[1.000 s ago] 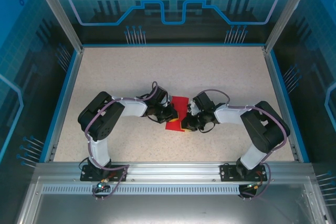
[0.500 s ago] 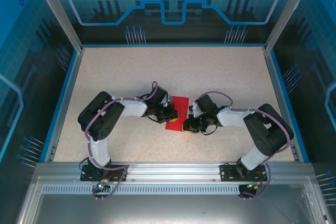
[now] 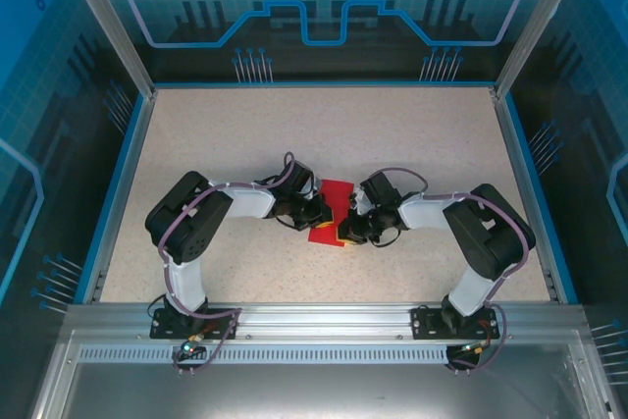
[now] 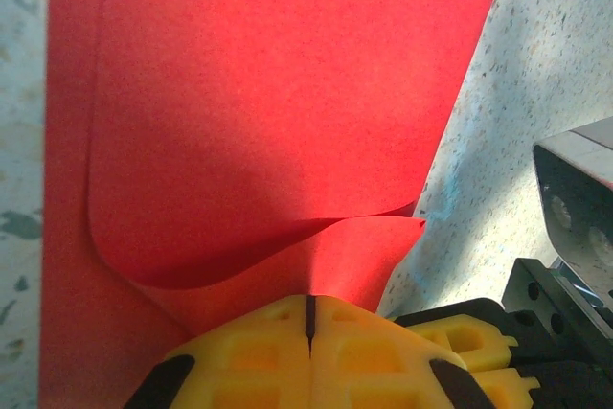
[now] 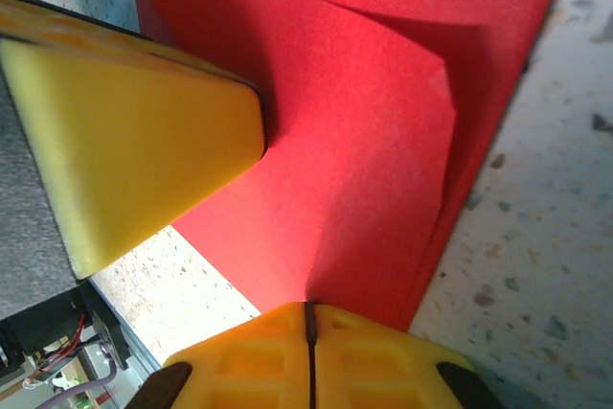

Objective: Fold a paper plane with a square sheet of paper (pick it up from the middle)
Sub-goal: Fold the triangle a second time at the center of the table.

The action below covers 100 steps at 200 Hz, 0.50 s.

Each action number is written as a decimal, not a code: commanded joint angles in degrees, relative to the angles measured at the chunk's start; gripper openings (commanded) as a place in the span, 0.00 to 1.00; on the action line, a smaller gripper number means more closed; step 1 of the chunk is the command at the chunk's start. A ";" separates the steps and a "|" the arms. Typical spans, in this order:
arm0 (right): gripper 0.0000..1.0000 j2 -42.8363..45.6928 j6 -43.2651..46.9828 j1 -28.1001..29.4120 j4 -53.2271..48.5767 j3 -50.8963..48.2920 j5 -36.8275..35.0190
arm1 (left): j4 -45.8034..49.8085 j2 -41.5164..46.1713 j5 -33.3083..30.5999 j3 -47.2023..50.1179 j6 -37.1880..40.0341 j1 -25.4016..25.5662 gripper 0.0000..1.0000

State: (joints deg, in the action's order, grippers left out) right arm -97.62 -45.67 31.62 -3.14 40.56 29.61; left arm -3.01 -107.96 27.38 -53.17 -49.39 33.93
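Note:
The square sheet of paper point(image 3: 336, 193) is bright red, partly folded, and lies mid-table between the two arms. In the left wrist view the paper point(image 4: 268, 93) has a curled upper layer over a flat lower one, and my left gripper point(image 4: 309, 308) is shut with the paper's near edge pinched at its yellow fingertips. In the right wrist view the paper point(image 5: 374, 112) rises into my right gripper point(image 5: 308, 313), which is shut on its edge. From above, the left gripper point(image 3: 322, 215) and right gripper point(image 3: 345, 231) meet at the paper's lower part, nearly touching.
The speckled beige table point(image 3: 245, 134) has blue rails on its left, far and right sides. The left gripper's yellow finger point(image 5: 134, 131) presses on the paper close to the right gripper. The right wrist's camera housing point(image 4: 575, 198) shows beside the left gripper.
The right gripper drew slightly away to the right, then came back left onto the paper, its elbow swinging inward. The left arm has stayed still.

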 commanded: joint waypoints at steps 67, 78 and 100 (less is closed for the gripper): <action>0.06 -2.65 0.16 0.29 -5.65 -1.22 -4.75 | 3.55 6.31 1.08 -1.06 0.43 1.73 0.09; 0.06 -2.68 0.10 0.32 -5.49 -1.24 -4.59 | 3.36 5.98 0.96 -0.67 0.14 2.15 0.07; 0.06 -3.06 0.39 0.28 -5.64 -1.12 -4.64 | 3.95 4.83 -0.31 -0.62 -0.01 2.70 0.02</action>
State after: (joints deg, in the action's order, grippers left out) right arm -97.62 -45.65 31.62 -3.33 40.62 29.61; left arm -1.54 -102.91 27.46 -53.21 -49.47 35.75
